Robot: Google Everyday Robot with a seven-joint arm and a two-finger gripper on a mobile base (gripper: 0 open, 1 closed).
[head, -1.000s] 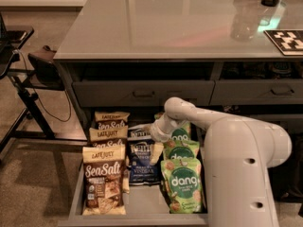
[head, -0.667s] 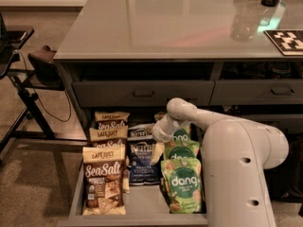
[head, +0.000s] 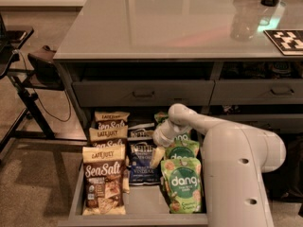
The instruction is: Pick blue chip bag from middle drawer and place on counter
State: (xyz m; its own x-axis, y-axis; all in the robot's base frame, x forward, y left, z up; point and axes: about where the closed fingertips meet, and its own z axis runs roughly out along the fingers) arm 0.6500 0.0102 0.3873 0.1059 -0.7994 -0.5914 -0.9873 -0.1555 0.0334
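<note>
The blue chip bag [head: 142,163] stands upright in the middle column of the open middle drawer [head: 142,203], its white lettering facing out. My gripper [head: 155,159] reaches down into the drawer and sits at the bag's right edge, between it and the green dang bags [head: 182,183]. The white arm [head: 236,164] comes in from the lower right and hides the drawer's right side. The counter [head: 156,22] spreads wide and glossy above the drawer.
Tan Late July Sea Salt bags [head: 104,178] fill the drawer's left column. Another dark bag [head: 140,130] lies behind the blue one. Closed drawer fronts [head: 142,93] sit above. A clear bottle [head: 244,20] and a tag board [head: 286,40] stand on the counter. A black stand [head: 28,84] is at left.
My gripper has dipped slightly lower toward the blue chip bag's right edge. The bags have not moved.
</note>
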